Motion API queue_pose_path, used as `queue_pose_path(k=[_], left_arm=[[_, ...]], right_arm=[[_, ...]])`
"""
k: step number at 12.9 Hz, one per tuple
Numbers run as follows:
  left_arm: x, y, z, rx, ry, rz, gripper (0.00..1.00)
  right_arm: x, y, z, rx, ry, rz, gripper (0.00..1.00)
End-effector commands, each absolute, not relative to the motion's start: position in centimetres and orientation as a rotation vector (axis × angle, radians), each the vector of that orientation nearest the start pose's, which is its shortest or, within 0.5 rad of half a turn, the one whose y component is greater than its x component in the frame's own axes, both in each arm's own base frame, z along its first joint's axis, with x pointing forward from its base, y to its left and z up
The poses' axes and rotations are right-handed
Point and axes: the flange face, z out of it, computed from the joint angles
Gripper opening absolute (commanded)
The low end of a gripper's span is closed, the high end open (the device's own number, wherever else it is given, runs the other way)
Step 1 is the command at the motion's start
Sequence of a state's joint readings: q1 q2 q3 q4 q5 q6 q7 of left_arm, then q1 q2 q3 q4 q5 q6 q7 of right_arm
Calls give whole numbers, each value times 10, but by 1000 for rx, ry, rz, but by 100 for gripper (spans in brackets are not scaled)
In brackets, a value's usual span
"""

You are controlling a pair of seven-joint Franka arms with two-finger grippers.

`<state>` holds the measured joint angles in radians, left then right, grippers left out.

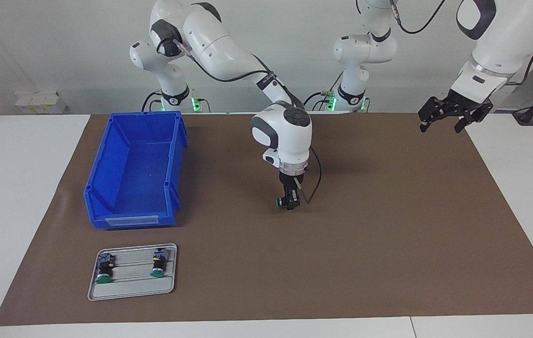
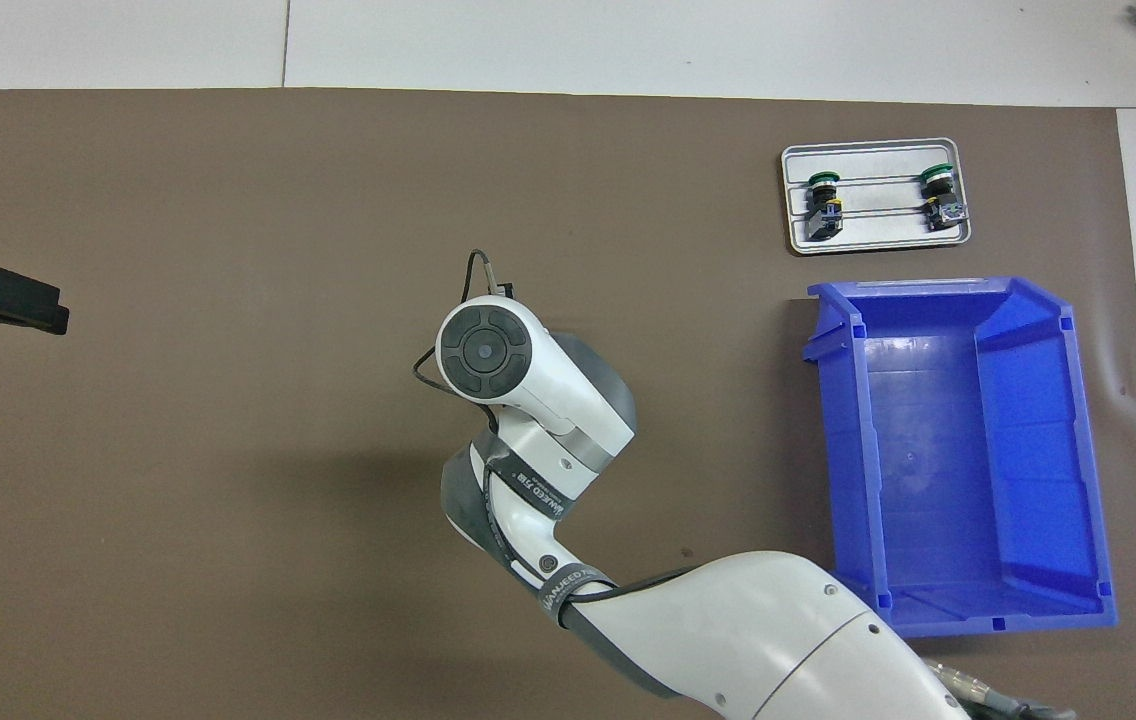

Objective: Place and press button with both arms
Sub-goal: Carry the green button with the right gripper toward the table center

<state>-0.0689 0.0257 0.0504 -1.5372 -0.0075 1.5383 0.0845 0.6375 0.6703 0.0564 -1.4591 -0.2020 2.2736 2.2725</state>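
My right gripper [image 1: 290, 203] is down low over the middle of the brown mat [image 1: 388, 234], shut on a button [image 1: 278, 203]. The button lies sideways, with its green cap pointing toward the right arm's end of the table. In the overhead view the right arm's wrist [image 2: 488, 352] hides this gripper and the button. My left gripper [image 1: 441, 123] hangs open and empty, raised over the mat's edge at the left arm's end. It also shows at the edge of the overhead view [image 2: 18, 300].
A grey tray [image 1: 130, 287] [image 2: 878, 238] holds two lookalike green-capped buttons [image 1: 104, 271] [image 1: 157, 264], at the right arm's end, farthest from the robots. An empty blue bin [image 1: 107, 155] [image 2: 1088, 450] stands next to it, nearer to the robots.
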Motion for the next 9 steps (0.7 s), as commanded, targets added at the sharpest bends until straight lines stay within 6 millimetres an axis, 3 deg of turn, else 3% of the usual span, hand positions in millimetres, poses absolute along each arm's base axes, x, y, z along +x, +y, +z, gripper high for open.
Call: queue_pose_path(k=[1,2,3,4,6,9], left_arm=[[551,-10,625,-3157,156,40,100],[551,-10,625,-3157,156,38,100],[551,-10,625,-3157,156,38,100],[551,-10,625,-3157,156,38,100],[551,-10,625,-3157,153,38,100],[551,-16,625,-3156,177,40,100]], right_arm=[[565,457,302,-2190,2033,-215,0],[566,457,303,-2190,2036,-214,5],[565,456,302,-2195,2041,-215,45],[566,456,306,-2194,2042,-218,68],[566,459,308,-2202,2025,-221,90],[574,447,340,-2158,2017,-226,98]])
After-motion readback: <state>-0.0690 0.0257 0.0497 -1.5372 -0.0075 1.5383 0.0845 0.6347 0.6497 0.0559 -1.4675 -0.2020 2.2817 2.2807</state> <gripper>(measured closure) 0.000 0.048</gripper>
